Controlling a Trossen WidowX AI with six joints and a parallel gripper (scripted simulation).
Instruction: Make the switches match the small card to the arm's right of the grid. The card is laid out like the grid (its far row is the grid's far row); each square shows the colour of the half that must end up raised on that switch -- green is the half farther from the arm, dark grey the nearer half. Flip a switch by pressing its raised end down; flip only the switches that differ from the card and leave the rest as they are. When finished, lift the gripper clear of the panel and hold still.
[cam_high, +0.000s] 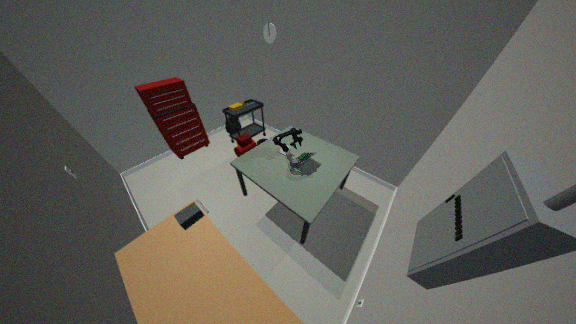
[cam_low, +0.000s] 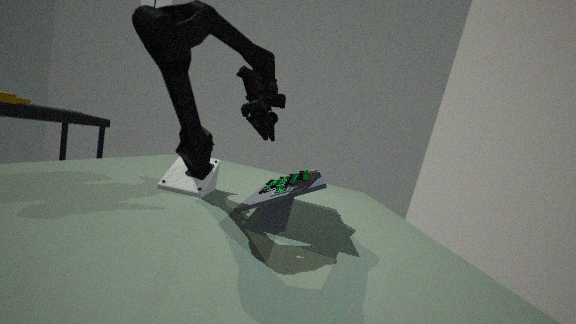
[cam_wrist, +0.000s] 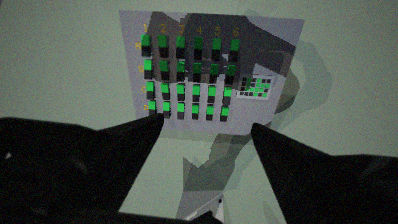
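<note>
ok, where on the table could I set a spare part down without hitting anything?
Bare green stretches lie on the near side of the table, in front of the panel, and left of the arm's base. It is tight between base and panel, under the open gripper hanging above.

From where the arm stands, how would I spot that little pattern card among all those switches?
Find the pale green table, then the tilted grey panel on it. The card sits flat at the right edge of the switch grid, a small white rectangle of tiny green and dark squares, far smaller than any switch and not raised.
</note>
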